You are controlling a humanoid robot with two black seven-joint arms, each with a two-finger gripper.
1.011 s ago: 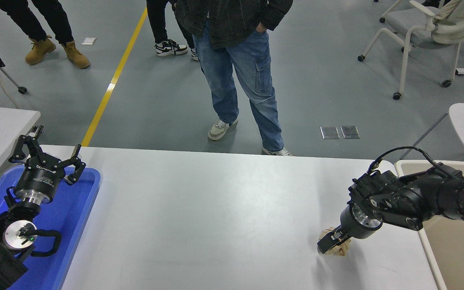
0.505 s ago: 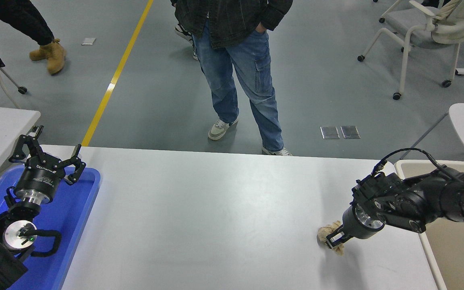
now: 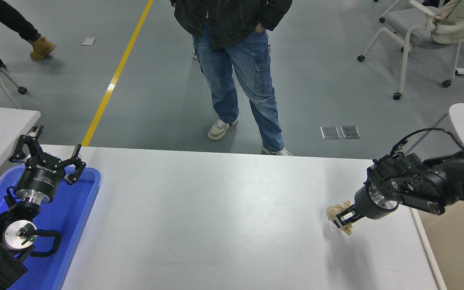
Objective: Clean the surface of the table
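The left gripper [image 3: 46,158] is parked at about 8 o'clock in the view, its fingers spread open and holding nothing, hanging over a blue tray [image 3: 79,209] that lies on the left end of the table surface [image 3: 216,217]. The white tabletop fills the lower half of the view from 7 o'clock to 5 o'clock. At about 4 o'clock the right gripper [image 3: 344,218] reaches in from the right edge, its fingers closed on a crumpled tan paper wad [image 3: 336,211]; the wad appears lifted just clear of the tabletop, with a faint shadow on the surface below it. Just right of the table, at 4 o'clock, is a beige bin [image 3: 457,245]. Past the far edge, at 12 o'clock, a person in blue jeans [image 3: 240,76] stands on the grey floor beside a yellow floor line [image 3: 115,76]. At 2 o'clock stands a white wheeled chair [image 3: 425,28]
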